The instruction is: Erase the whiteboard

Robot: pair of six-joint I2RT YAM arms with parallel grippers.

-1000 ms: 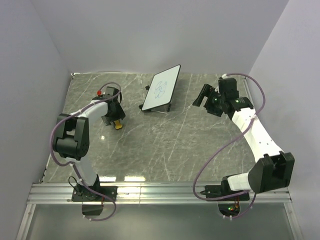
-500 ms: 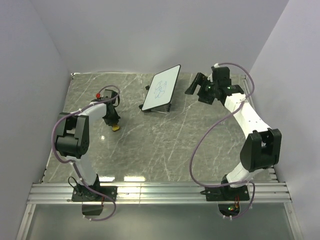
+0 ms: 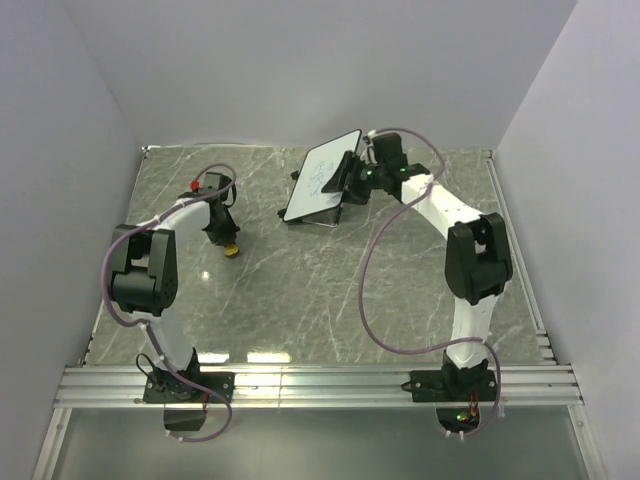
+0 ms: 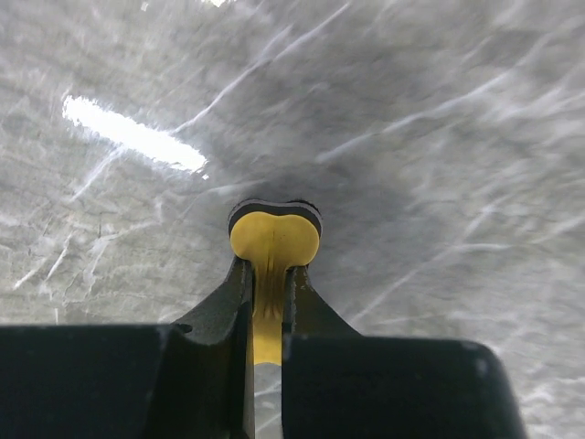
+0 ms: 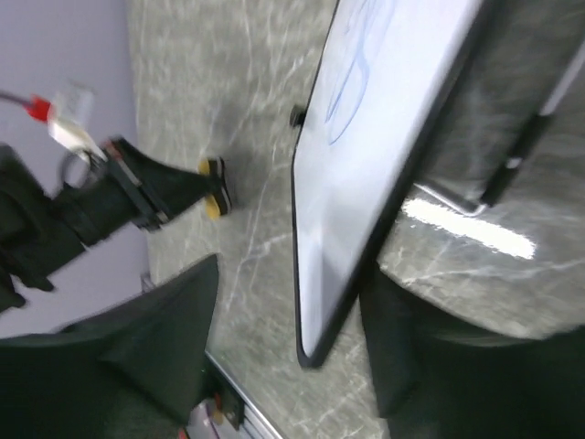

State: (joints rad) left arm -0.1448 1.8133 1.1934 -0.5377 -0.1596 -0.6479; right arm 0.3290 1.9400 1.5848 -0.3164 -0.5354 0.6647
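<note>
Left wrist, yellow bone-shaped eraser (image 4: 274,240) in L hand (image 4: 268,274), veined marble tabletop (image 4: 439,137)

I am getting soft, even overhead light in the top view, with two pale glare patches sitting on the marble table (image 3: 300,300) near its front edge. In my left wrist view a bright glare streak is crossing the stone and a soft shadow is spreading around the yellow eraser (image 4: 274,240). My right wrist view is smearing with blur, and the whiteboard (image 5: 366,155) edge is reading soft.
</note>
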